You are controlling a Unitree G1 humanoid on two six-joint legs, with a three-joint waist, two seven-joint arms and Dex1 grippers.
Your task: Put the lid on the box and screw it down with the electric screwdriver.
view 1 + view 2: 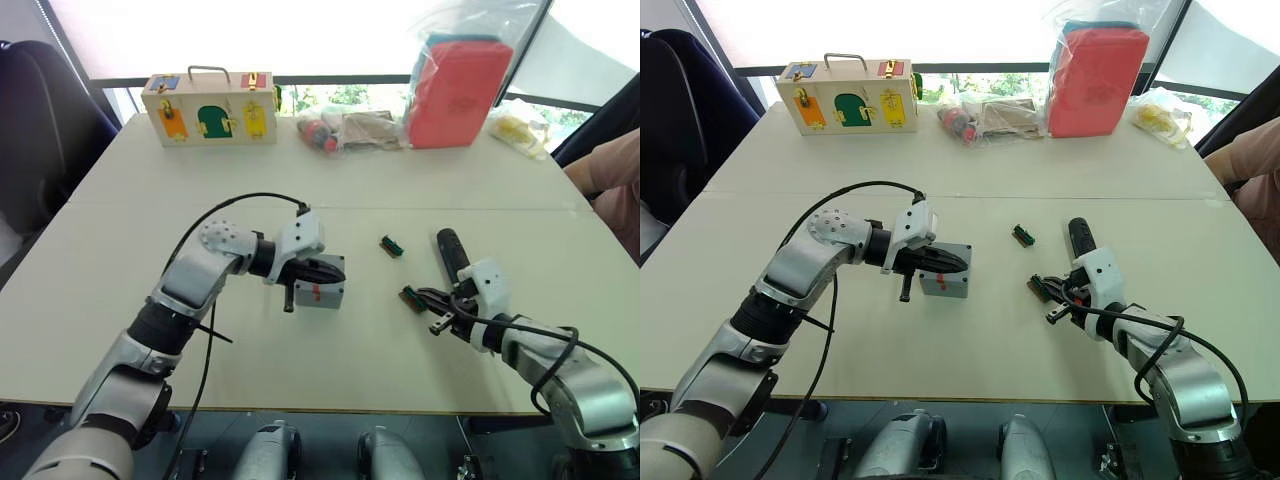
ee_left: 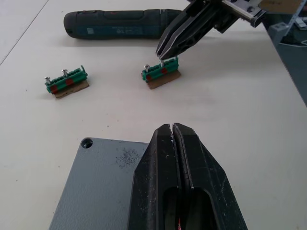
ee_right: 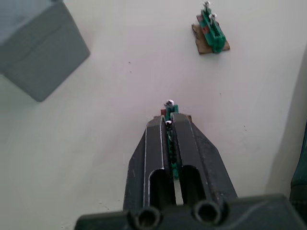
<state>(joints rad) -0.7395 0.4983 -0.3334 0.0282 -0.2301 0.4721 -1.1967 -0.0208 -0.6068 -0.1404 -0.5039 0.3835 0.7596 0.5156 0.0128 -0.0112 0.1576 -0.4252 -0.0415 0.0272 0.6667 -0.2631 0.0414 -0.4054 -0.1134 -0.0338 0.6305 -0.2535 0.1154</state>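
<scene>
So the lid [image 2: 103, 179] already sits on the box [image 1: 946, 281] near the table's [image 1: 120, 210] middle, with the left gripper [image 2: 171, 136] held above it, fingers together and nothing between them. The right gripper [image 3: 169, 125] is pinched shut around a screw on the nearer green-and-brown block [image 2: 161, 74] (the second block [image 2: 66, 82] sits apart, further out). I'd lift that screw straight up so it doesn't tip the block, keep the lid where it is, and leave the electric screwdriver [image 2: 117, 24], lying just beyond, for afterwards.
</scene>
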